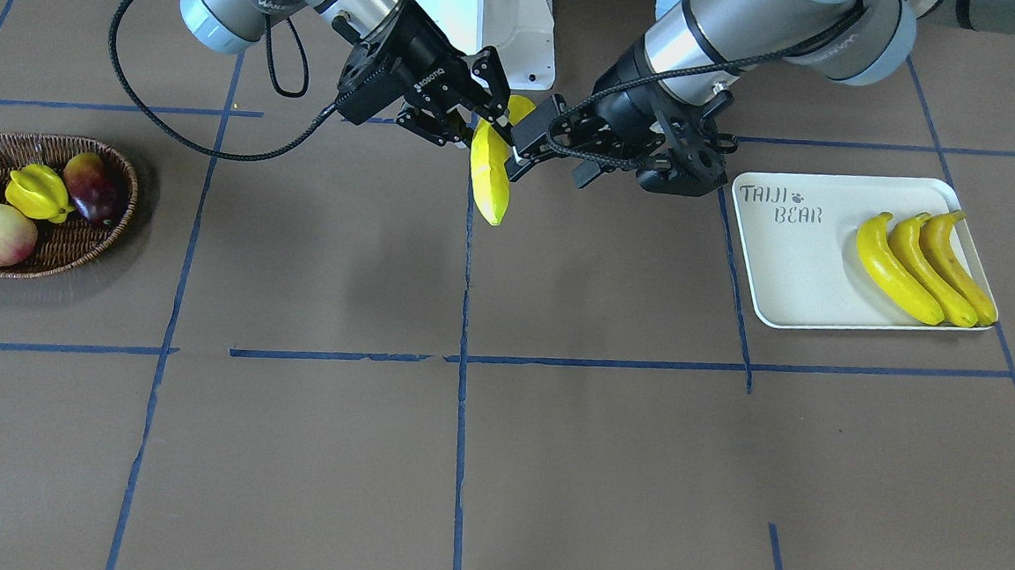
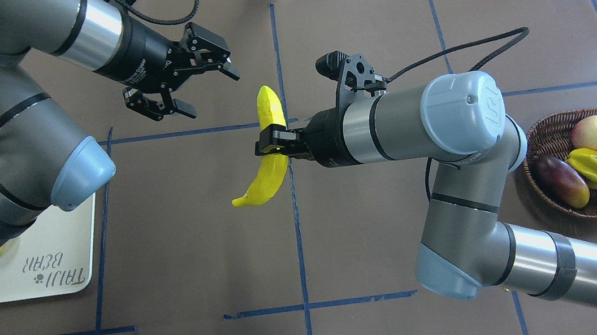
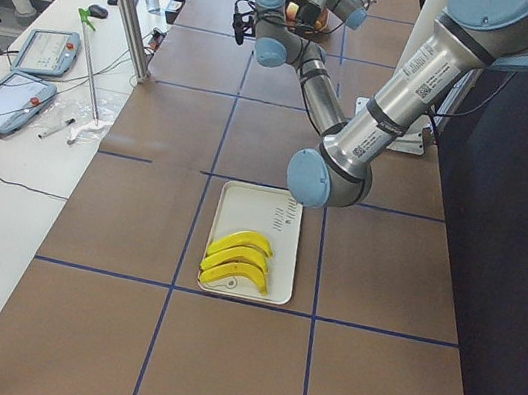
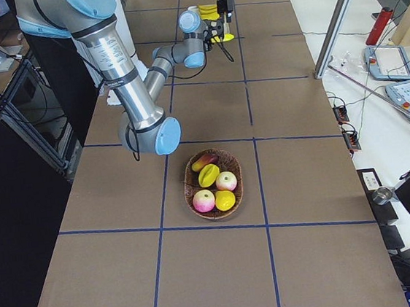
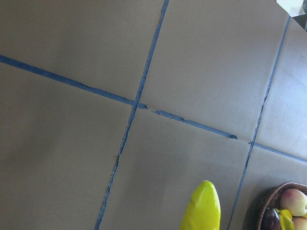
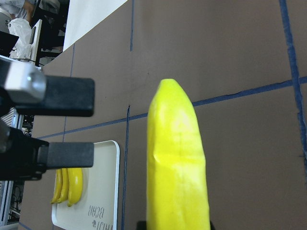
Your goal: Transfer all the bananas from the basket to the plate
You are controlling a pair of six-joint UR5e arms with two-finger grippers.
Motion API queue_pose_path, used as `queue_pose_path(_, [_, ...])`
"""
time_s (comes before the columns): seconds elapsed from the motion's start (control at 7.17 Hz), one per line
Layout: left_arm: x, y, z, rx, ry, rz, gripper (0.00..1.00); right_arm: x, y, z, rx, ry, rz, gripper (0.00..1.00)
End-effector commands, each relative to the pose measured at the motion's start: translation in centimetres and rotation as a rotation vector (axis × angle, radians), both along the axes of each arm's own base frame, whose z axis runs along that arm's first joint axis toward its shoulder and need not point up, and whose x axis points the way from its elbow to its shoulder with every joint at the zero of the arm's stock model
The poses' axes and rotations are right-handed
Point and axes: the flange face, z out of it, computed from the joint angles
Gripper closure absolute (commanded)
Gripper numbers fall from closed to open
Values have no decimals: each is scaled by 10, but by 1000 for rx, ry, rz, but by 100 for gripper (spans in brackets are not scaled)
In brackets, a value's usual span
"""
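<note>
The right gripper [image 2: 271, 141] is clamped on the middle of the banana [image 2: 270, 108], up in the air over the table's middle with its long side running front to back, and the left gripper [image 2: 211, 93], fingers wide apart, is just beside it on the plate's [image 1: 790, 267] side.

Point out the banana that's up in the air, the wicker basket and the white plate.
banana [image 2: 266, 181], overhead view, on its lower yellow half.
basket [image 1: 70, 241], front-facing view, on the bare woven floor.
plate [image 1: 799, 272], front-facing view, on the bare surface below the lettering.
</note>
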Motion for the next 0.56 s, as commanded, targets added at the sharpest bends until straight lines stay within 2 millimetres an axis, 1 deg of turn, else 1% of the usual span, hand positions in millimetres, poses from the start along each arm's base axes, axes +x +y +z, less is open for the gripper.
queue_pose_path(0.0, [22, 10, -3, 0, -3, 24, 0, -2, 2, -1, 0, -3, -5, 96])
queue_pose_path(0.28, [40, 21, -3, 10, -13, 19, 0, -2, 3, -3, 1, -5, -6, 95])
queue_pose_path(0.42, [43, 22, -3, 10, -13, 22, 11, -2, 3, -3, 1, -5, -6, 95])
